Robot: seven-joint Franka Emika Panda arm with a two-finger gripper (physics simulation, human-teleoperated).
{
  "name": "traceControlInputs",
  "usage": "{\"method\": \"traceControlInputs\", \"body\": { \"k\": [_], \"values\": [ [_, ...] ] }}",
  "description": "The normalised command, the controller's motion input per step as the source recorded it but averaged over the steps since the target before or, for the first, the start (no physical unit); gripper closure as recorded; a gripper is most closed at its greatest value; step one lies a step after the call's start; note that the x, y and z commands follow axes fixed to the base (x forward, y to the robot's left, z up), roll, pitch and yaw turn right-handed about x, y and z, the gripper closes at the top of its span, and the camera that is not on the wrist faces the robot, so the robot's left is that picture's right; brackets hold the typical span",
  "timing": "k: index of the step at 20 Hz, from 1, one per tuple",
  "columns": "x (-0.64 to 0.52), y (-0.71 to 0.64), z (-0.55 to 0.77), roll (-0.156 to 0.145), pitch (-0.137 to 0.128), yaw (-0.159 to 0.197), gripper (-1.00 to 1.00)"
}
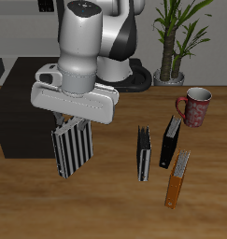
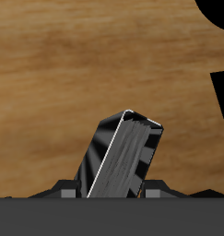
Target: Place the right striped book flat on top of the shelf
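The tool (image 1: 72, 121) hangs over the table (image 1: 106, 201) with the striped book (image 1: 73, 147) pinched between its fingers. The book hangs below the white tool body, its striped cover facing the exterior camera, its lower end tilted a little. Whether its lower edge touches the table or hangs just clear cannot be told. The fingers themselves are mostly hidden behind the tool body and the book's upper edge; only dark parts of them show below the tool body.

In the wrist view the book (image 2: 123, 157) appears as a dark slanted slab with a pale edge line, rising from between the black finger bases, which are cut off by the frame. Its stripes read only faintly there.

The shelf (image 1: 17, 103) stands just beside the book, on the side away from the other objects; the arm covers much of it and the frame crops it, so only part of its flat top and front shows.

Well apart stand a second striped book (image 1: 143, 154) seen edge-on, a dark book (image 1: 170, 142), an orange book (image 1: 177, 179), and a red mug (image 1: 195, 105) farther back. A plant (image 1: 176, 37) rises behind.
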Motion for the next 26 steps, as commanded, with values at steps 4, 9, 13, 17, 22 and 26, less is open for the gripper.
{"method": "traceControlInputs", "body": {
  "k": [4,9,13,17,22,26],
  "values": [
    [-0.46,-0.08,0.31,0.011,-0.034,0.064,1.00],
    [-0.48,0.02,0.17,0.025,-0.012,0.071,1.00],
    [-0.50,0.03,0.16,0.036,-0.014,0.052,1.00],
    [-0.51,0.15,0.11,0.035,-0.026,0.079,1.00],
    [-0.41,0.03,0.16,-0.001,-0.026,0.070,1.00],
    [-0.45,0.07,0.17,-0.011,-0.038,0.097,1.00]
  ]
}}
